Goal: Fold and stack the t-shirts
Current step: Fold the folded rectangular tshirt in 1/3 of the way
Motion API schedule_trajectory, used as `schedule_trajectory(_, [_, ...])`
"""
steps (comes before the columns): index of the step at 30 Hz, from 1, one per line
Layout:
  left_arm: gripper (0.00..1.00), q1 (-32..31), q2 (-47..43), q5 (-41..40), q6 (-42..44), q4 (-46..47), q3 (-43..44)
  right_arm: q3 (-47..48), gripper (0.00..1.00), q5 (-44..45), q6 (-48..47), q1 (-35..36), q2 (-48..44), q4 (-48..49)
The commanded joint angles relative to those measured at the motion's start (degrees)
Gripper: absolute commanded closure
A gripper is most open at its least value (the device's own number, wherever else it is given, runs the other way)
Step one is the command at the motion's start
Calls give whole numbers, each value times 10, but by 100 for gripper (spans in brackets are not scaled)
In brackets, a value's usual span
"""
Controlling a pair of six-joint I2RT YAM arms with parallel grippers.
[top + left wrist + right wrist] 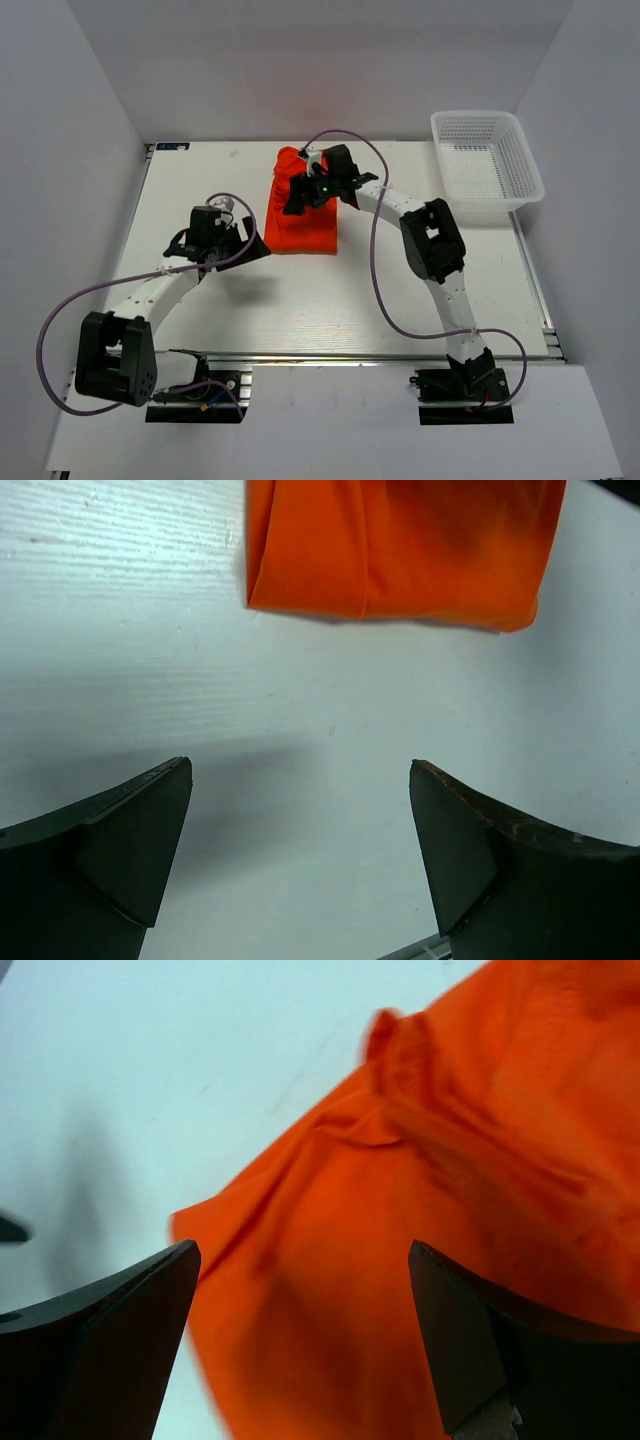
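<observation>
White table (320,300) fills your workspace, with white walls around it and the white mesh basket (487,160) at its far right corner. Your orange-red t-shirt (305,228) lies at the far middle, folded into a rough rectangle, its far end bunched. Your left gripper (300,780) hovers over bare table just beside the shirt's near edge, jaws spread wide. Your right gripper (300,1260) hangs over the bunched end, jaws also spread. Whether its fingertips touch the cloth is hard to tell.

From above and behind the arm bases (195,390), looks down over the whole table (330,310). From the left wrist, faces the tabletop at close range; from the right wrist, closer yet. Shares with both the orange-red t-shirt (300,230).
</observation>
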Motion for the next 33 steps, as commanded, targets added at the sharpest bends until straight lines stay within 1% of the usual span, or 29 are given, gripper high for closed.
schedule_trajectory(1, [0, -3, -40, 2, 3, -2, -21, 50, 10, 0, 14, -17, 39, 91])
schedule_trajectory(3, [0, -3, -40, 2, 3, -16, -26, 46, 10, 7, 39, -25, 49, 125])
schedule_trajectory(4, [0, -3, -45, 2, 8, -16, -26, 48, 10, 5, 46, -29, 73, 166])
schedule_trajectory(5, [0, -3, -45, 15, 8, -9, -32, 51, 10, 8, 76, -37, 79, 173])
schedule_trajectory(6, [0, -3, -45, 20, 8, 1, -32, 51, 10, 8, 84, -38, 86, 178])
schedule_trajectory(11, [0, -3, -38, 27, 14, 14, -29, 19, 10, -75, 145, -53, 95, 213])
schedule_trajectory(13, [0, -3, -21, 27, 20, 14, -21, 23, 10, -92, 148, -54, 83, 208])
schedule_trajectory(15, [0, -3, -9, 27, 25, 20, -14, 57, 10, -94, 142, -53, 66, 164])
schedule_trajectory(16, [0, -3, -3, 27, 25, 27, -9, 70, 10, -98, 117, -52, 57, 133])
schedule_trajectory(17, [0, -3, 10, 27, 25, 27, -4, 91, 10, -94, 110, -49, 48, 106])
schedule_trajectory(18, [0, -3, 18, 27, 25, 36, -4, 91, 10, -92, 92, -49, 24, 97])
schedule_trajectory(20, [0, -3, 35, 27, 31, 42, 17, 66, 10, -52, 80, -47, -22, 81])
schedule_trajectory(21, [0, -3, 54, 27, 37, 49, 24, 36, 10, -44, 69, -46, -54, 75])
schedule_trajectory(22, [0, -3, 64, 21, 37, 55, 31, -10, 10, -27, 65, -48, -89, 74])
schedule_trajectory(23, [0, -3, 74, 21, 42, 55, 41, -34, 10, -5, 56, -47, -106, 73])
schedule_trajectory(24, [0, -3, 85, 15, 42, 61, 48, -118, 10, 19, 53, -51, -137, 81])
schedule_trajectory(25, [0, -3, 106, 10, 42, 61, 60, -143, 10, 40, 52, -51, -169, 82])
schedule_trajectory(26, [0, -3, 116, 3, 48, 68, 65, -168, 10, 101, 52, -50, -195, 75])
schedule_trajectory(27, [0, -3, 129, 3, 48, 68, 72, -233, 10, 116, 52, -51, -207, 75])
schedule_trajectory(29, [0, -3, 167, 3, 48, 73, 92, -267, 10, 136, 52, -52, -243, 65])
schedule_trajectory(30, [0, -3, 181, 3, 54, 73, 100, -305, 10, 155, 52, -54, -248, 58])
schedule_trajectory(32, [0, -3, 209, 3, 61, 64, 125, -332, 10, 165, 54, -52, -265, 51])
schedule_trajectory(33, [0, -3, 234, 3, 61, 59, 133, -341, 10, 166, 54, -52, -268, 30])
